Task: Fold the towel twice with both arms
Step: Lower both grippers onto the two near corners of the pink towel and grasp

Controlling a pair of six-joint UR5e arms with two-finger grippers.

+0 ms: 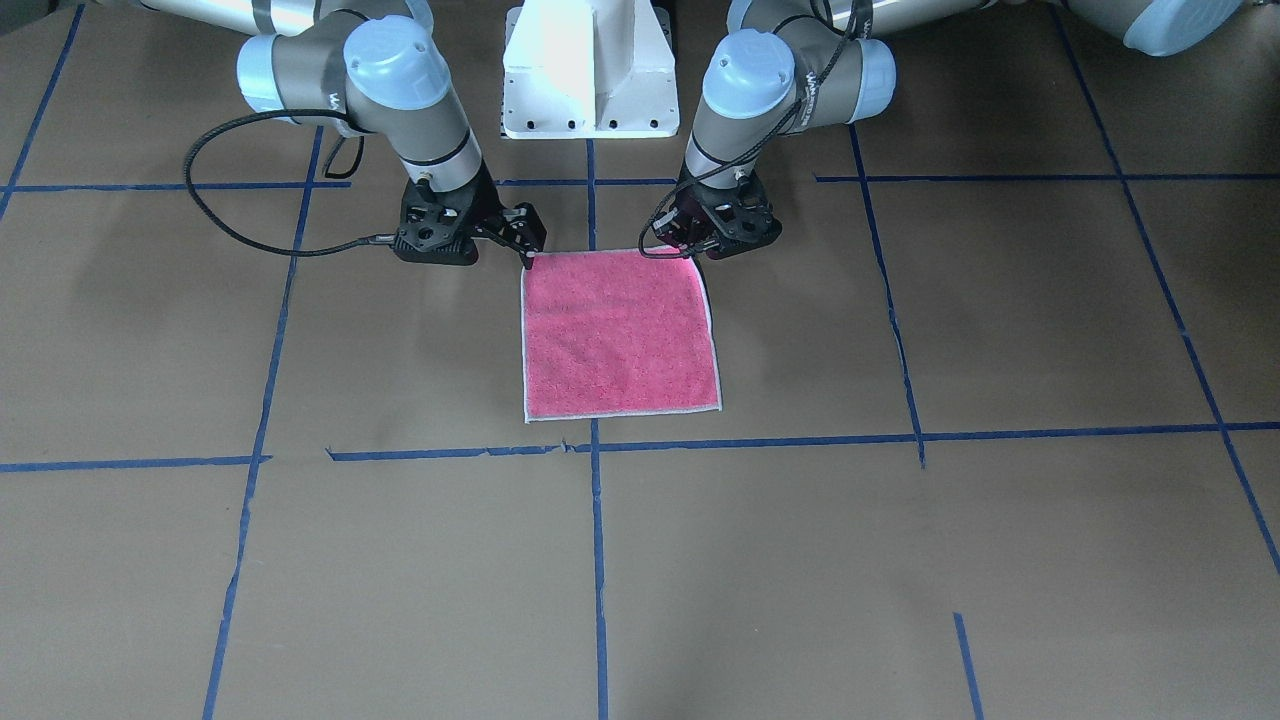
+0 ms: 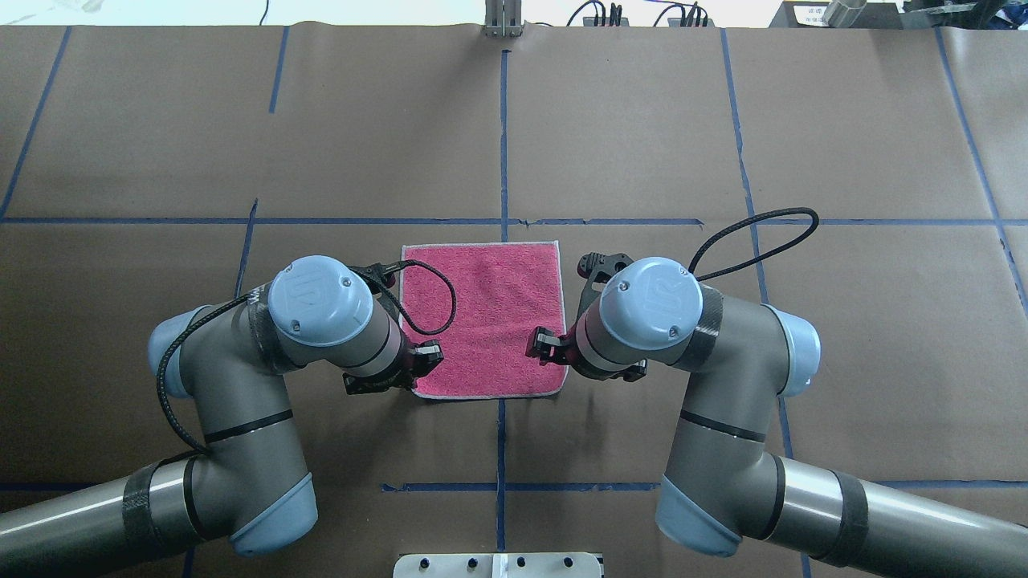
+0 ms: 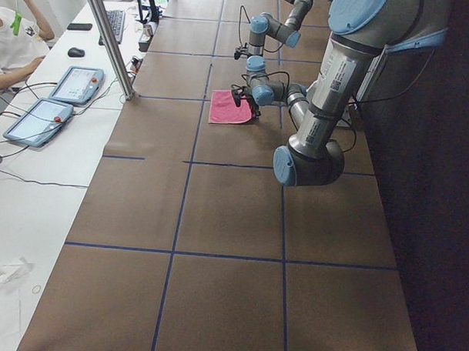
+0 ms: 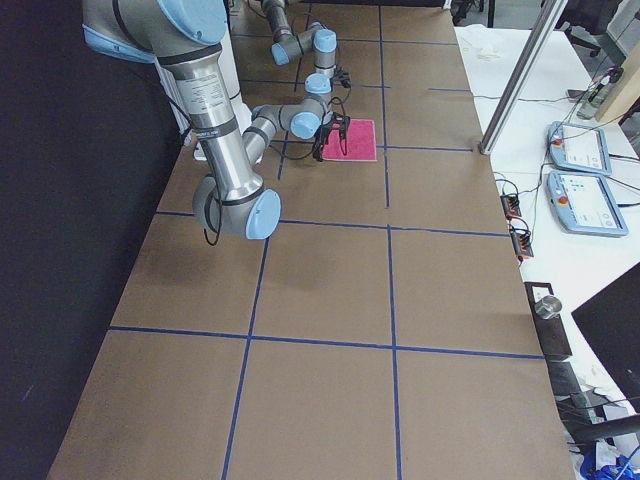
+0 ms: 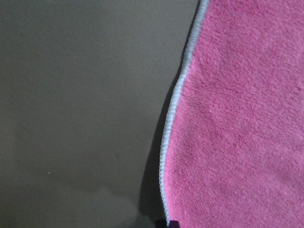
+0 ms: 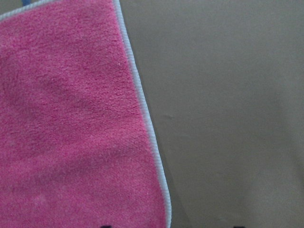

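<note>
Left gripper [image 2: 426, 361] sits on the corner of the towel [image 2: 482, 313] nearest it, on the robot side. Its wrist view shows one dark fingertip [image 5: 167, 223] right at the pale edging [image 5: 168, 142]. The jaws look pinched shut on the hem, though I'm not fully sure. Right gripper [image 2: 540, 345] is at the matching corner across from it. Its wrist view shows two dark tips set apart with the hem between them, so I judge it parted, straddling the edge, nothing held.

Both are at the robot-side corners, likely so that edge can be carried over to the far edge for fold one. Between the grippers the towel lies flat, pink face up, no fold done.

Beyond the grippers the far edge runs straight, just short of a blue tape line [image 2: 610, 221]. The table [image 2: 843, 136] past it leaves room to move forward. The left arm's cable [image 2: 454, 301] loops above the towel and could snag.
</note>
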